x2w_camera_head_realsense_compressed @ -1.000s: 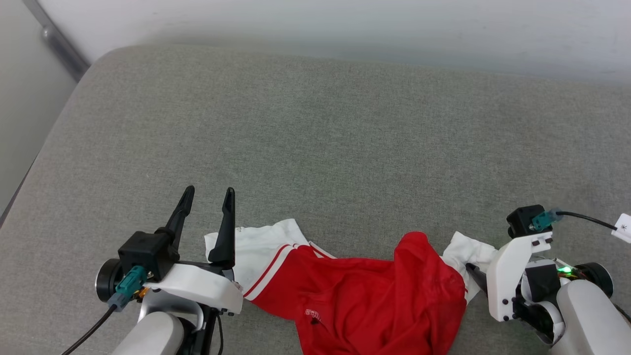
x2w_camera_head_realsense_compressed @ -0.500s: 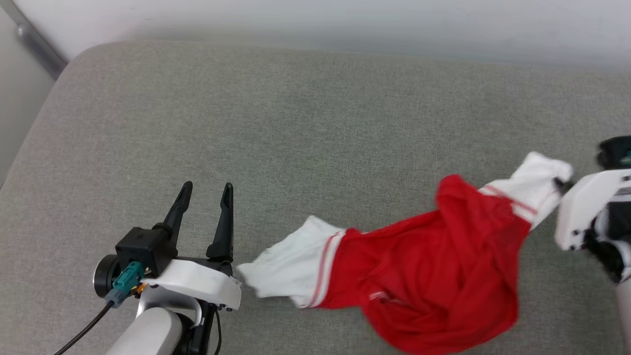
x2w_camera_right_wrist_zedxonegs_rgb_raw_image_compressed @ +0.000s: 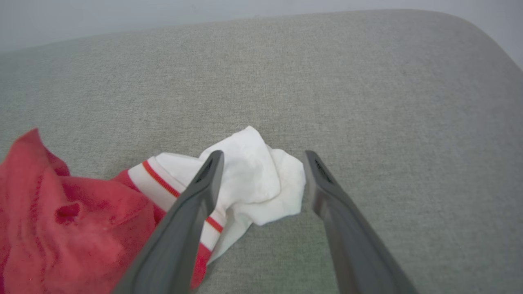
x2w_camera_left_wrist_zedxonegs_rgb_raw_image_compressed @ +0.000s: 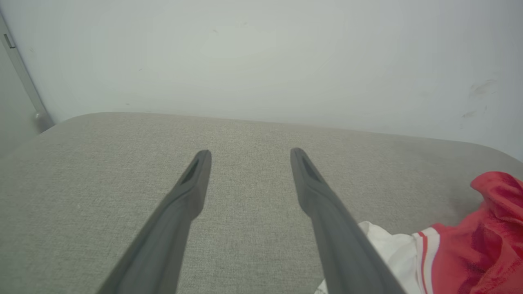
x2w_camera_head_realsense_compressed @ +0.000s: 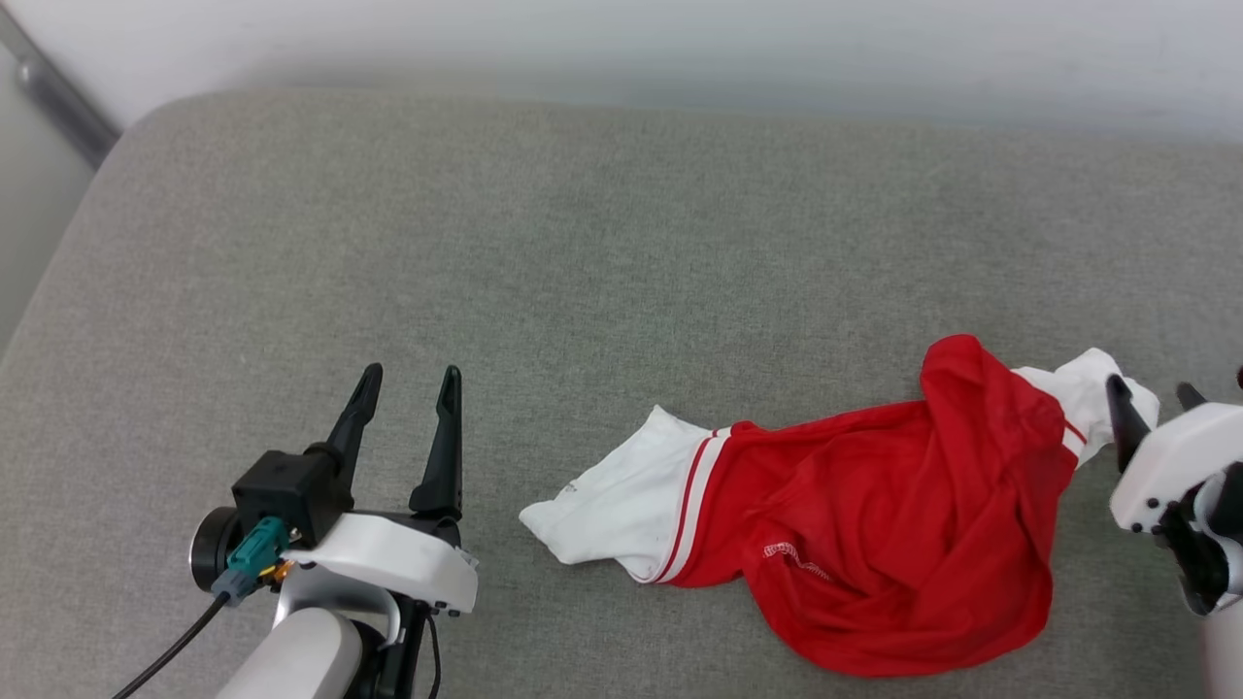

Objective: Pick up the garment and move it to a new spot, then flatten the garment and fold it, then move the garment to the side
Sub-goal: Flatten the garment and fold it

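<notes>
The garment (x2w_camera_head_realsense_compressed: 874, 524), a red jersey T-shirt with white sleeves and striped trim, lies crumpled on the grey cushion (x2w_camera_head_realsense_compressed: 583, 243) at the right. One white sleeve (x2w_camera_head_realsense_compressed: 621, 495) points left; the other white sleeve (x2w_camera_right_wrist_zedxonegs_rgb_raw_image_compressed: 253, 179) lies bunched at the right end. My right gripper (x2w_camera_head_realsense_compressed: 1151, 393) stands open just to the right of that bunched sleeve, and in the right wrist view the gripper (x2w_camera_right_wrist_zedxonegs_rgb_raw_image_compressed: 263, 153) has the sleeve lying loose between its fingers. My left gripper (x2w_camera_head_realsense_compressed: 408, 374) is open at the lower left, apart from the shirt. In the left wrist view the left gripper (x2w_camera_left_wrist_zedxonegs_rgb_raw_image_compressed: 247, 151) holds nothing, with the garment (x2w_camera_left_wrist_zedxonegs_rgb_raw_image_compressed: 470, 245) at its right.
The cushion's rounded far edge meets a pale wall (x2w_camera_head_realsense_compressed: 680, 49). A grey metal bar (x2w_camera_head_realsense_compressed: 58, 92) runs down the wall at the far left corner. Bare cushion stretches across the left and the back.
The right gripper dragged the shirt to the right by its white sleeve, then opened and let the sleeve drop. The shirt now rests further right. The left gripper stayed put.
</notes>
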